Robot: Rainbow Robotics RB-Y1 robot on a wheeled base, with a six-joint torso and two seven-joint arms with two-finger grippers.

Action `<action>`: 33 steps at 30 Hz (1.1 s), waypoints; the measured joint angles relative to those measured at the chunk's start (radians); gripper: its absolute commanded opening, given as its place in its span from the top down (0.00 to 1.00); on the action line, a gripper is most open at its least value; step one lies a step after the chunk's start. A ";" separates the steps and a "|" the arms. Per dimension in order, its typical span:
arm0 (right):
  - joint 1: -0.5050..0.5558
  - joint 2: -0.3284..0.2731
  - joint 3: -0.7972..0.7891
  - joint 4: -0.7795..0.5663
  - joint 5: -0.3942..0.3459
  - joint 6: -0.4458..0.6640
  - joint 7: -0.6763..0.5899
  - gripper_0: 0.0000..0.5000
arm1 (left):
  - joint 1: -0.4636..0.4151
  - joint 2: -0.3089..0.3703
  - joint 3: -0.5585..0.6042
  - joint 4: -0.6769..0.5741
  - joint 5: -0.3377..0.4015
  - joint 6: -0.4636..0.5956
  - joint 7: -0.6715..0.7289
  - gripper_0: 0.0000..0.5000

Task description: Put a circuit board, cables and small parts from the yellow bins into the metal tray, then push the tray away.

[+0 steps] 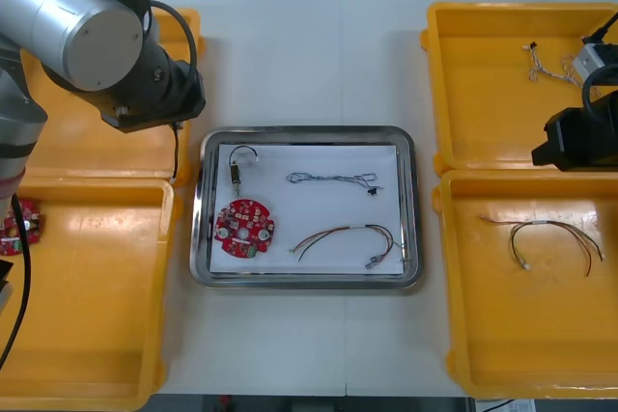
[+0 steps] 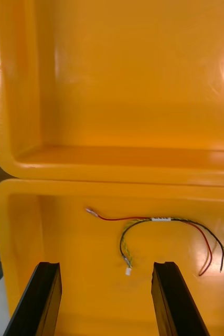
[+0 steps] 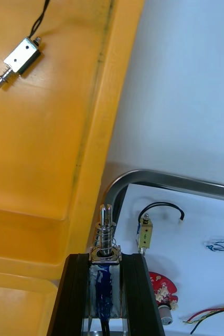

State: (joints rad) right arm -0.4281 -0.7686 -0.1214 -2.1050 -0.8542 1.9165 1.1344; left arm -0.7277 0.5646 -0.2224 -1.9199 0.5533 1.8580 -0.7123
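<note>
The left gripper was clenched on a small metal part, whose spring and pin stuck out past the fingertips. It hung over the far-left corner of the tray, where the rim meets the wall of the far-left bin. A loose part with a black lead lay on that bin's floor, well apart from the gripper.

The tray sat on the surface between the bins, white inside. In it lay:
- a tray part with a curled black lead, near the far-left corner
- a red board just on the near side of that part
- a blue-white cable across the far middle
- a red-yellow cable towards the near right

The right gripper was released, its fingers wide apart. It hung over the near-right bin, close to the wall shared with the far-right bin. A bin cable, red, yellow and black, lay curved on the floor just beyond the fingers, touched by neither. Thin wires lay in the far-right bin, their colour too fine to tell. A second board showed at the left edge of the near-left bin.
</note>
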 measured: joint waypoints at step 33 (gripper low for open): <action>0.229 -0.009 -0.104 -0.072 0.032 0.000 0.024 0.00 | 0.081 -0.106 -0.315 0.035 -0.201 -0.256 0.019 1.00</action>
State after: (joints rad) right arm -0.1987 -0.7780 -0.2250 -2.1768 -0.8225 1.9166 1.1582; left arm -0.6466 0.4584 -0.5371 -1.8852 0.3522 1.6018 -0.6937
